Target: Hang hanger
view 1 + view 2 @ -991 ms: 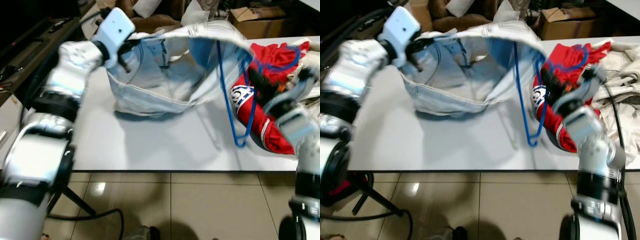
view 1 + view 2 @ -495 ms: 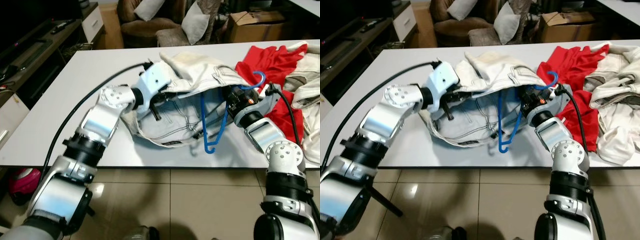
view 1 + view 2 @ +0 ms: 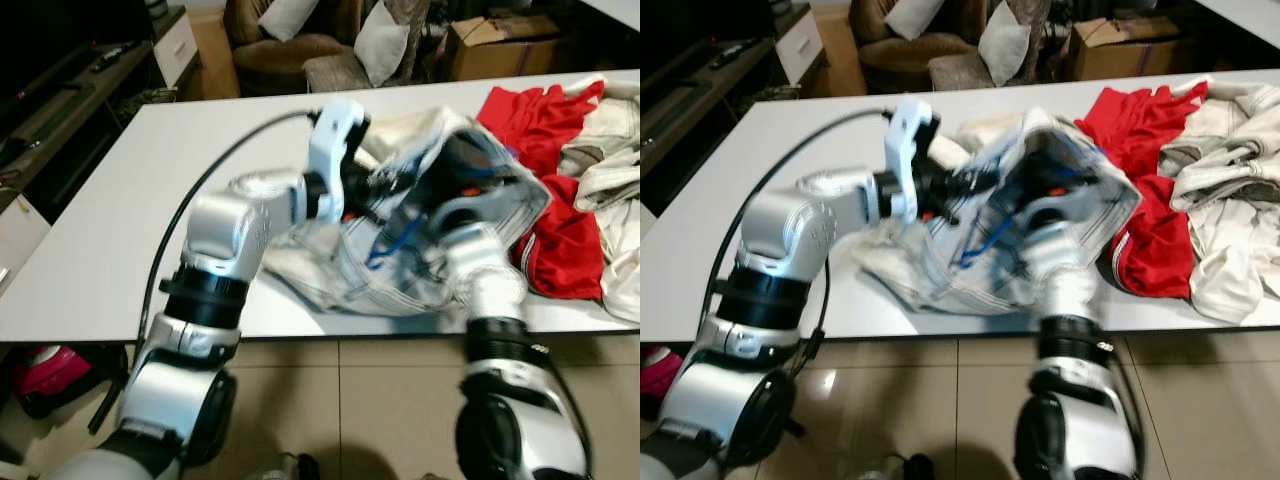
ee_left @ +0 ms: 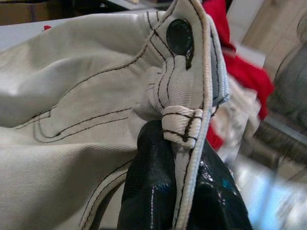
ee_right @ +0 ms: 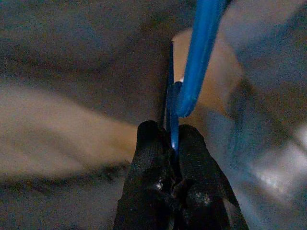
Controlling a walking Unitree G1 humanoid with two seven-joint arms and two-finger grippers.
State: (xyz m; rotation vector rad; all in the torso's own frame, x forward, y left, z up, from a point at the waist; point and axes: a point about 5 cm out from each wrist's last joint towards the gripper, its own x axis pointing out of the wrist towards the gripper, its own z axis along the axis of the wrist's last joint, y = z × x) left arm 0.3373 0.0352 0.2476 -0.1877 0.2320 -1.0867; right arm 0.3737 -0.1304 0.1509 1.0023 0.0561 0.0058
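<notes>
Blue thin-rod plastic hanger (image 5: 201,52) is pinched between the closed fingers of the right gripper (image 5: 173,143), inside the pale denim jeans (image 3: 400,270) at centre frame on the white table (image 3: 110,200). The waistband is clamped shut in the left gripper (image 4: 180,158), near the dark button (held open, seemingly). Hanger is judged light, stiff, slippery; denim soft, heavier. Red garment (image 3: 550,200) is seen at right.

Two silver segmented metal arms with black ring joints, white boxy wrist housing (image 3: 335,140), black cable (image 3: 190,205) looping along left arm, glossy black fingers (image 4: 153,191).
</notes>
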